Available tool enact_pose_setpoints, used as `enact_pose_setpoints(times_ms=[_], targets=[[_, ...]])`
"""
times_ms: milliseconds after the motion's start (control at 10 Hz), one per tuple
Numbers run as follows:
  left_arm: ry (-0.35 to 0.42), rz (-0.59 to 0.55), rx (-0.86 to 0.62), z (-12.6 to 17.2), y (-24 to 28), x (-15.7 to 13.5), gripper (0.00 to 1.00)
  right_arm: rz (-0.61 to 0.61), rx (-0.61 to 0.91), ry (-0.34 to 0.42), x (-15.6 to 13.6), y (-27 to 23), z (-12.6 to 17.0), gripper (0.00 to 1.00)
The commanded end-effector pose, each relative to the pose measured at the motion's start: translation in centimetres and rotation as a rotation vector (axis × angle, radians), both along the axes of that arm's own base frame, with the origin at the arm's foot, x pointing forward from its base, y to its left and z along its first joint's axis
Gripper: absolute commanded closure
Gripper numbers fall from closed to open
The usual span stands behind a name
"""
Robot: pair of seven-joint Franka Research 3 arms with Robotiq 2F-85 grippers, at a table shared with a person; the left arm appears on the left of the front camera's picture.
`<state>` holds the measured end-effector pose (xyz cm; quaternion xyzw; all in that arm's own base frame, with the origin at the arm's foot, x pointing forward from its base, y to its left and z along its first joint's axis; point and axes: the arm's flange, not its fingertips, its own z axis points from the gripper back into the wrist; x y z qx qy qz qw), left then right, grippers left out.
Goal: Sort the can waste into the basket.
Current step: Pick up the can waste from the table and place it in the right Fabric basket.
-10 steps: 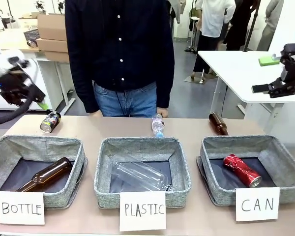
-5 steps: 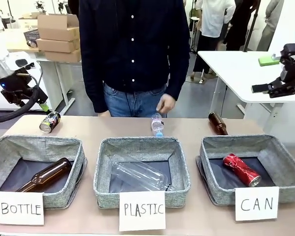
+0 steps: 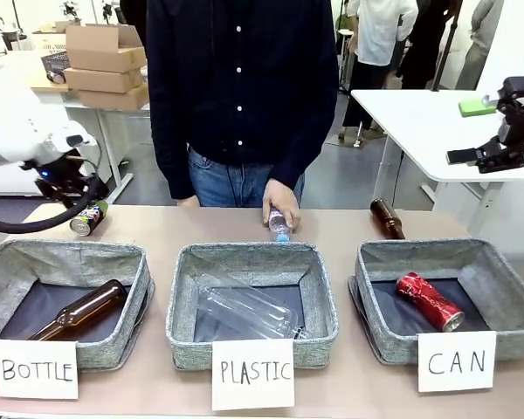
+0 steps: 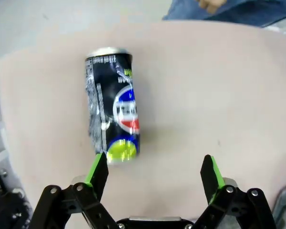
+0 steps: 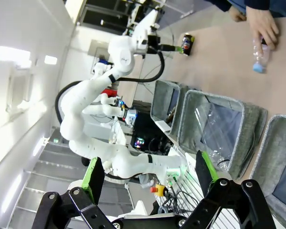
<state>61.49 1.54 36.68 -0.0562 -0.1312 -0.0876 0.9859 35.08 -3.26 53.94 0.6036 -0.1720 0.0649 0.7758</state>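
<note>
Black can (image 4: pixel 112 112) is found lying just ahead of the left gripper (image 4: pixel 155 164), nearer one finger; jaws spread wide, nothing held. Red can (image 3: pixel 428 301) is lodged in the basket (image 3: pixel 389 345). Right gripper (image 5: pixel 150 174) is likewise spread wide, empty.

The left pincer (image 4: pixel 155 162) and the right pincer (image 5: pixel 148 162) are built pretty much the same: black linkages dotted with silver screws (image 4: pixel 227 189) and tipped with green pads (image 4: pixel 96 168). Behind the left pincer a chunky rounded white arm (image 3: pixel 17 131) can be seen, with a black cable (image 3: pixel 22 224) looped under it. The person (image 3: pixel 236 87) is dressed in a dark long-sleeved shirt with pale buttons, plus blue jeans.
</note>
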Motion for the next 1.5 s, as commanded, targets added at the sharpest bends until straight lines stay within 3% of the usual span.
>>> enact_pose_setpoints(times_ms=[0, 500, 1200, 1300, 1400], targets=[[-0.017, 0.08, 0.083, -0.7, -0.2, 2.9, 0.0, 0.014, -0.006, -0.018, 0.1, -0.2, 0.2, 0.0], [-0.022, 0.116, 0.039, -1.9, 1.6, 4.5, 0.0, 0.014, -0.006, -0.018, 0.1, -0.2, 0.2, 0.0], [0.035, 0.107, 0.008, -4.6, 3.3, 7.4, 0.0, 0.014, -0.006, -0.018, 0.1, -0.2, 0.2, 0.0], [0.034, 0.103, 0.016, -4.6, 3.4, 7.4, 0.59, 0.014, -0.006, -0.018, 0.1, -0.2, 0.2, 0.0], [0.03, 0.103, 0.017, -4.6, 3.4, 7.4, 0.59, 0.014, -0.006, -0.018, 0.1, -0.2, 0.2, 0.0]])
